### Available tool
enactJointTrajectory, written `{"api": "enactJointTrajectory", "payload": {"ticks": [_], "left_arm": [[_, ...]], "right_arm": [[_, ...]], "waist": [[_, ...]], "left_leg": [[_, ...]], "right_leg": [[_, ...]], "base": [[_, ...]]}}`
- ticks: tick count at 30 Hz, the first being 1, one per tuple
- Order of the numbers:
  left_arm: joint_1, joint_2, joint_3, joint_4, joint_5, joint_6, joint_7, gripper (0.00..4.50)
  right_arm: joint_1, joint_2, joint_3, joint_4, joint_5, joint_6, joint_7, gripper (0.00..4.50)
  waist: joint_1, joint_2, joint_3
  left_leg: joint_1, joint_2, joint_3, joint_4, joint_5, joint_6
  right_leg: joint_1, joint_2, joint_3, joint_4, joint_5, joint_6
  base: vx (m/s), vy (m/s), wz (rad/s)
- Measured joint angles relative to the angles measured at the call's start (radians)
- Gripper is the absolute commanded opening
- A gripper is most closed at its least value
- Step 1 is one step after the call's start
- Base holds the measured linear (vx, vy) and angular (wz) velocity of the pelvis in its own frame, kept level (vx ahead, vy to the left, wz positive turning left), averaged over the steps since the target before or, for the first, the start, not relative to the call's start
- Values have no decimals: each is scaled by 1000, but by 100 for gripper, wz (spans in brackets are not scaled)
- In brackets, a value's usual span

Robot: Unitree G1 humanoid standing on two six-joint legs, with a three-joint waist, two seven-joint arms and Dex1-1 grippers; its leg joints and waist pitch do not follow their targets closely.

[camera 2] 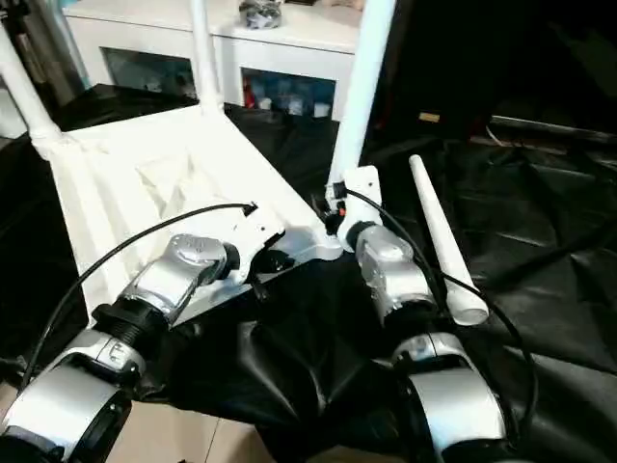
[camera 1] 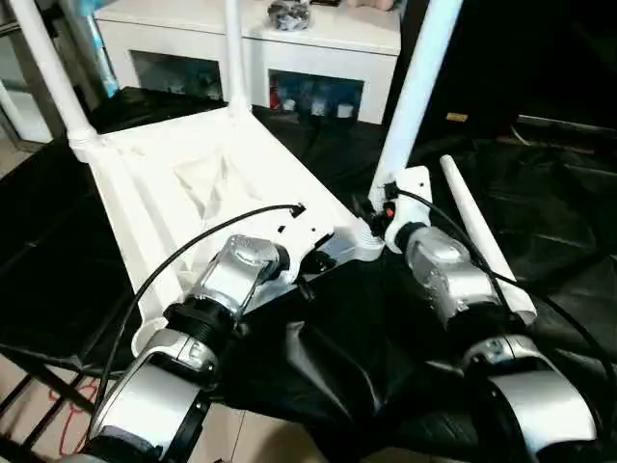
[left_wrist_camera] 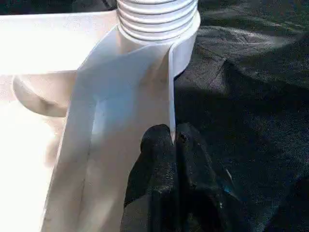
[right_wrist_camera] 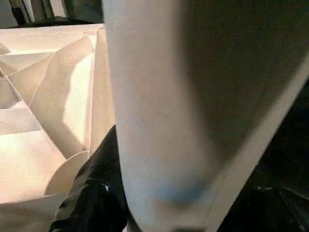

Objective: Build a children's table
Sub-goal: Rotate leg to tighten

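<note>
Leg stands upright in right gripper, left gripper pinching tabletop rim beside it.

Close against the lens, a white tube leg running the full height of the frame, pale on one side and shaded grey on the other. Beside it, the ribbed underside of the white tabletop, with slanted ribs, a curved wall of a corner socket near the leg's base, and one black finger rising against the leg, its grip partly hidden. Past the leg, dark black cloth in shadow.
</note>
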State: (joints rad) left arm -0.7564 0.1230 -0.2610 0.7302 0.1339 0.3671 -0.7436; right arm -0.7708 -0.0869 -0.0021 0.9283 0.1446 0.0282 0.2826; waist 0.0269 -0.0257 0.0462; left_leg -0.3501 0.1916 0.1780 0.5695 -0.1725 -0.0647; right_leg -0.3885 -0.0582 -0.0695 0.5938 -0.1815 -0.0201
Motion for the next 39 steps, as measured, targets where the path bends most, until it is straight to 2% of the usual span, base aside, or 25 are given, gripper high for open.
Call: {"api": "enactJointTrajectory", "payload": {"ticks": [6,7,9,14,19,21,25,28,35,39], "left_arm": [[0,3,0,0,0,3,4,0],[0,4,0,0,0,2,4,0],[0,5,0,-1,-1,1,2,0],[3,22,-10,-13,-4,-34,-27,0],[13,45,-14,-48,-8,-49,-71,0],[26,66,-16,-72,-14,-61,-102,0],[48,95,-20,-107,-24,-83,-161,0],[63,118,-23,-128,-36,-108,-222,0],[111,187,-31,-188,-84,-160,-382,0],[124,215,-36,-189,-94,-199,-454,0]], "right_arm": [[-11,5,-5,17,-1,-1,-4,188],[-11,5,-6,17,-1,-1,-2,223],[-12,5,-12,23,-1,1,7,258],[-1,9,-34,56,5,1,33,286],[27,13,-41,54,23,12,86,343],[50,3,-33,23,24,20,143,358],[95,-25,-17,-61,26,47,251,358],[128,-55,2,-130,44,70,330,358],[222,-163,74,-320,58,137,559,358],[266,-215,120,-399,58,178,665,358]], "waist": [[-2,0,0],[-2,0,0],[-3,0,0],[3,2,1],[9,5,3],[12,6,4],[15,9,7],[28,13,12],[63,15,13],[75,16,13]], "left_leg": [[0,0,0,0,0,0],[0,0,0,0,0,0],[0,0,0,0,0,0],[-11,0,1,0,0,0],[-20,0,1,0,0,0],[-22,0,1,0,1,2],[-23,0,1,0,2,5],[-23,0,1,1,2,4],[-23,0,2,2,2,3],[-23,1,3,4,1,2]], "right_leg": [[0,0,0,0,0,0],[0,0,0,0,0,0],[-1,0,0,0,0,0],[-11,0,0,0,4,-6],[-18,0,0,0,4,-7],[-20,0,0,0,4,-7],[-21,0,0,0,4,-7],[-21,0,0,1,4,-7],[-20,-1,0,2,4,-7],[-19,-1,0,3,4,-7]], "base": [[0,0,0],[0,0,0],[0,0,0],[0,0,0],[0,0,0],[0,0,0],[0,0,0],[0,0,0],[0,0,0],[0,0,0]]}}
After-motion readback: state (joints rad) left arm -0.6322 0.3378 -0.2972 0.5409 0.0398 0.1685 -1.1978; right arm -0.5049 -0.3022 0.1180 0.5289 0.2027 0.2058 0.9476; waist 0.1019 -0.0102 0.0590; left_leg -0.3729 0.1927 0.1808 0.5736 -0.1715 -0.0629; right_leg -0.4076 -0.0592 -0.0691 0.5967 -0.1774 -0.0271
